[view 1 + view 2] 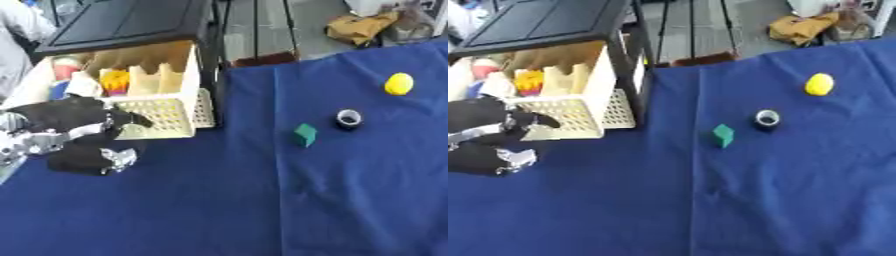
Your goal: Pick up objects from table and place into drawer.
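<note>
The left hand (83, 142) comes in low at the left edge, black with silver joints, held above the tabletop (219, 210) right in front of the drawer (162, 117); its fingers are bent, one dark finger reaching toward the drawer's perforated front, but whether they touch it or grip anything cannot be told. The tabletop is covered in a blue cloth with soft creases. The drawer is cream plastic with a lattice front, pulled out from under a black cabinet (131, 22), and holds cream dividers with yellow and red things among them. Well apart to the right lie a small green block (304, 135), just beyond it a dark roll with a pale centre (348, 119), and farther back a rounded yellow thing (399, 83). The right hand is out of sight.
</note>
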Tool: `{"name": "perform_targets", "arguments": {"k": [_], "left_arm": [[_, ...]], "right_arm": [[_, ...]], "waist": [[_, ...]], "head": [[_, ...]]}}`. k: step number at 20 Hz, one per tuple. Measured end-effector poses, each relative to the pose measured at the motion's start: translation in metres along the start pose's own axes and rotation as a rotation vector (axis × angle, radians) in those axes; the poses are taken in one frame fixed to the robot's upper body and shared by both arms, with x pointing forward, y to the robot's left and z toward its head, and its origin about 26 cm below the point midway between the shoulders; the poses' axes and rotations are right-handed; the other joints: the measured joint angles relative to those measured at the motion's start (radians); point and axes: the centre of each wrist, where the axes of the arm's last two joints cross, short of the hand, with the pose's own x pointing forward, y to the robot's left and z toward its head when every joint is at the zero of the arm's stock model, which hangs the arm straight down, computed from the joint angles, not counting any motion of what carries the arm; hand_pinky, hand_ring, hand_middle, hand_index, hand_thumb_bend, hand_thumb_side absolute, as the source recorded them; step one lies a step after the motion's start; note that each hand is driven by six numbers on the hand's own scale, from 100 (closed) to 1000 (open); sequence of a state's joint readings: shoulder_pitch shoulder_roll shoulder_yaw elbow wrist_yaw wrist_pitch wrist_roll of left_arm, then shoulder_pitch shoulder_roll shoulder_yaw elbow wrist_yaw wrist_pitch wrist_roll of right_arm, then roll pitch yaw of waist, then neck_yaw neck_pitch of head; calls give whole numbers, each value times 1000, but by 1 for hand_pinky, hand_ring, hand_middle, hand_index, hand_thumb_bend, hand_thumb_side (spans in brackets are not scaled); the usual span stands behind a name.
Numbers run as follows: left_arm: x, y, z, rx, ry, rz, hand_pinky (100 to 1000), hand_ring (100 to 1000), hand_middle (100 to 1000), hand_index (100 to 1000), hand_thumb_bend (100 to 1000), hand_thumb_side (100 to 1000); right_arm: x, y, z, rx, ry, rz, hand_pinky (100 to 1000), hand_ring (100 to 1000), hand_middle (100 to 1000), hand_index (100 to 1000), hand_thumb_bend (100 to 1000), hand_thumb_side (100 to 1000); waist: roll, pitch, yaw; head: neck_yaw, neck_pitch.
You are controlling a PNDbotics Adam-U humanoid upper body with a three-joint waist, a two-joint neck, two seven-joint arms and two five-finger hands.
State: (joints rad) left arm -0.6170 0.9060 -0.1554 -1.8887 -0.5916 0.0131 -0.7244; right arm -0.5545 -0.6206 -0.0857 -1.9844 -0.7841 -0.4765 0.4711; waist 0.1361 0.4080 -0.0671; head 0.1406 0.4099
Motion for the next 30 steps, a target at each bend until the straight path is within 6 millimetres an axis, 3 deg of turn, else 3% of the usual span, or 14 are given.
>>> {"name": "perform_targets", "arguments": {"k": [15, 30], "left_arm": [[-8, -2, -5, 82, 119, -54, 245, 467, 678, 1000, 100, 1000], [-15, 3, -8, 164, 122, -43, 242, 478, 746, 1000, 100, 998]], "right_arm": [[-1, 2, 0, 23, 10, -12, 441, 614, 530, 591, 100, 971], [-4, 5, 1, 42, 11, -11, 436, 612, 525, 591, 100, 970]], "waist": [[8, 10, -13], [10, 29, -28]], "head": [[11, -14], [27, -27]]}}
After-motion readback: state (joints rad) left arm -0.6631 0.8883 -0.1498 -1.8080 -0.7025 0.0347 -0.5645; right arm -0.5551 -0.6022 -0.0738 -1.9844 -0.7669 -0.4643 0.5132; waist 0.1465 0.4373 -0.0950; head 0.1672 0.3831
